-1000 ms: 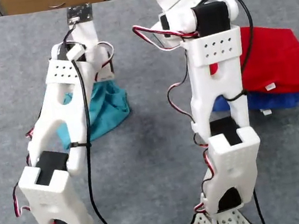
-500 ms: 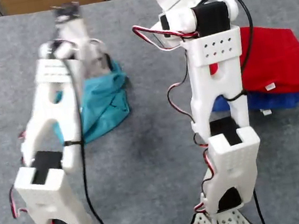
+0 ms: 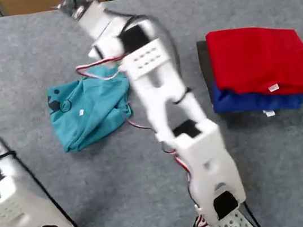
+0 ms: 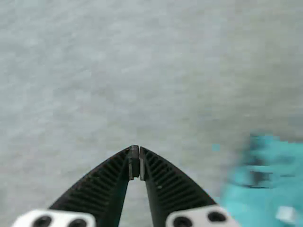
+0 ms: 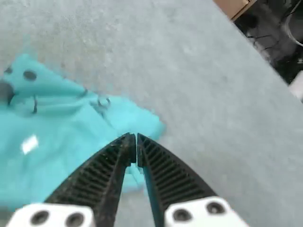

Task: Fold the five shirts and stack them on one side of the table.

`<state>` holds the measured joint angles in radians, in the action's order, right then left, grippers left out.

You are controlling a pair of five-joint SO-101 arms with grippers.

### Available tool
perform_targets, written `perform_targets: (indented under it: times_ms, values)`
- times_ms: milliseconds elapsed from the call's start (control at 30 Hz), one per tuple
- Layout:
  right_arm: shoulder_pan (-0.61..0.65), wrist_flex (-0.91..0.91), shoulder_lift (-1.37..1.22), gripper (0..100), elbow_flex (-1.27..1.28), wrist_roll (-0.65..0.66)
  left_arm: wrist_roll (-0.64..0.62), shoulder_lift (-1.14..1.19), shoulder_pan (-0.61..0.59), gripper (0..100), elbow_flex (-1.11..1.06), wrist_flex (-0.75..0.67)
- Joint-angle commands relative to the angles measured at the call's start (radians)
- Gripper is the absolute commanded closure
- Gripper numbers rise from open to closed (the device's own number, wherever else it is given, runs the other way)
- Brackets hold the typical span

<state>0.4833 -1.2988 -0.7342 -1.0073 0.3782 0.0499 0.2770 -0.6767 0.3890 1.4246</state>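
Note:
A crumpled teal shirt lies on the grey mat left of centre. At the right, a folded red shirt is stacked on a folded blue shirt. My right arm leans across towards the teal shirt's far right corner. In the right wrist view my right gripper is shut, its tips over the edge of the teal shirt. My left arm stands at the table's left edge. My left gripper is shut over bare mat, with the teal shirt off to one side.
The grey mat covers the table. A wooden box and dark clutter sit beyond the far edge. Both arm bases stand at the near edge. Bare mat lies between the teal shirt and the stack.
My left arm has swung left, off the teal shirt, which now lies uncovered and more spread out. My right arm has swung left from beside the red stack to the teal shirt.

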Motion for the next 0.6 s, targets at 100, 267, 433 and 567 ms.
perform_targets:
  times_ms: [100,267,433,567]
  values:
    - [0.100,0.193,-0.216,98.3,-0.071,-0.100,0.114,0.000,-0.168,97,-0.087,0.006]
    - [0.123,0.272,-0.407,98.3,-0.213,-0.149,0.135,0.000,-0.209,97,-0.145,-0.003]
    - [0.104,0.140,-0.541,98.3,-0.369,-0.144,0.135,-0.008,-0.216,97,-0.232,-0.029]
    - [0.068,-0.074,-0.567,98.3,-0.490,-0.143,0.135,-0.008,-0.222,97,-0.249,-0.031]
